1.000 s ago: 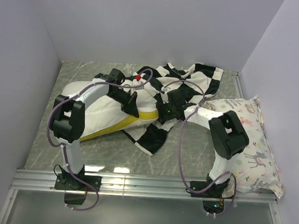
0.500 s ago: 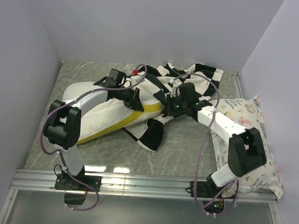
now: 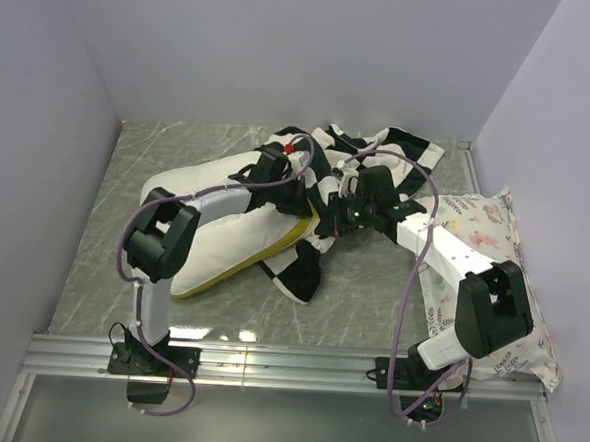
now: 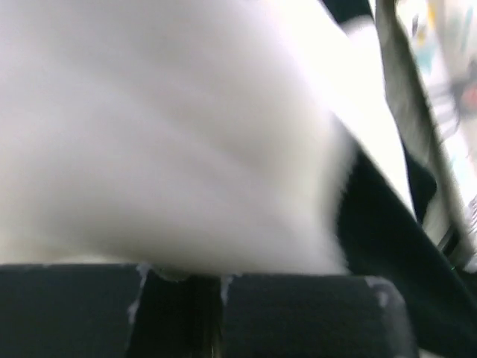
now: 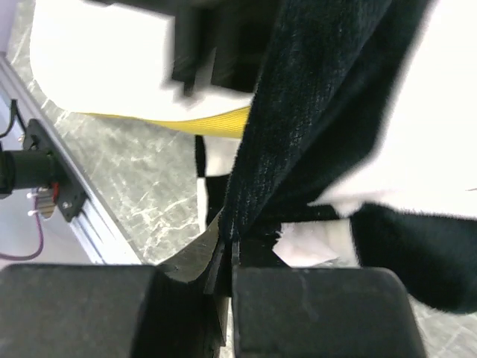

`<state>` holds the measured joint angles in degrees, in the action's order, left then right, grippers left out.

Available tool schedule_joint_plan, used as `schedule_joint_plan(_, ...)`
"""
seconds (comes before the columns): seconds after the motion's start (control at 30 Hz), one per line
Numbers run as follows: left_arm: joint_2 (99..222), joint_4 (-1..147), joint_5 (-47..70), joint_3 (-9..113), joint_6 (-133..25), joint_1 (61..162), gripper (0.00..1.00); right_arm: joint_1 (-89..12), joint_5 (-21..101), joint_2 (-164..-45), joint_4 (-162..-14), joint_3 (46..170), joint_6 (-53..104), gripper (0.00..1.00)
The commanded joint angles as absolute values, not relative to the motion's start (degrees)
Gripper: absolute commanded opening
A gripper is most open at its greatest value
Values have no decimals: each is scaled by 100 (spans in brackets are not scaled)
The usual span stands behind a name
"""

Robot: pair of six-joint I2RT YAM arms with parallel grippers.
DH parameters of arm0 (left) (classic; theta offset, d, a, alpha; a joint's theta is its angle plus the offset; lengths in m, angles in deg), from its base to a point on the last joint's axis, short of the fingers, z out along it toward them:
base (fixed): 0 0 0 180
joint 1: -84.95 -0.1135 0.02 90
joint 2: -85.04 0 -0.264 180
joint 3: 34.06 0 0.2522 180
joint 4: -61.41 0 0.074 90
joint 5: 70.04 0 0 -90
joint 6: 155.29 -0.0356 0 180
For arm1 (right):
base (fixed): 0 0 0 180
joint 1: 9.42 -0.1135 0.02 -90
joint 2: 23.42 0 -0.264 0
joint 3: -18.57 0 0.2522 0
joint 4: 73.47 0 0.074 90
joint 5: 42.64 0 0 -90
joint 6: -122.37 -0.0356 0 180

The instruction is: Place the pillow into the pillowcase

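No writing, label, brand, number or sign can be read anywhere, and the only hint of lettering is a few small dark marks on the printed pillow at the right edge of the bench, too small to make out.

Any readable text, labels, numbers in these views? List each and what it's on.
No legible text in any view.
Deer-print pillow: a few small dark marks near its near end might be lettering, too small to read.
Checkered pillowcase and white pillow: no lettering visible.
Left wrist view: too blurred to show any.
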<state>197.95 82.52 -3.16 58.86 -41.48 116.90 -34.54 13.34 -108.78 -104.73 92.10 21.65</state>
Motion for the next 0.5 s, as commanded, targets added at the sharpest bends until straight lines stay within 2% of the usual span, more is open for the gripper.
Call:
schedule_joint_plan(0.0, 20167, 6676, -59, 6162, -2831, 11203, 0, -3596, 192, -10533, -10551, 9166, 1901, 0)
schedule_joint_plan(0.17, 20045, 4771, -1026, 5591, -1707, 10948, 0, -3622, 86, -10603, -10288, 9061, 1655, 0)
schedule_joint_plan(0.3, 19729, 4187, -1555, 5214, -1133, 11035, 3, -3649, 60, -10823, -10174, 9227, 1514, 0)
schedule_joint_plan(0.43, 19517, 5087, -917, 5325, -1605, 11395, 3, -3798, 7, -11042, -10121, 9595, 1347, 0)
schedule_joint_plan(0.47, 19561, 5256, -740, 5370, -1877, 11561, 6, -3859, -19, -11069, -10103, 9649, 1312, 0)
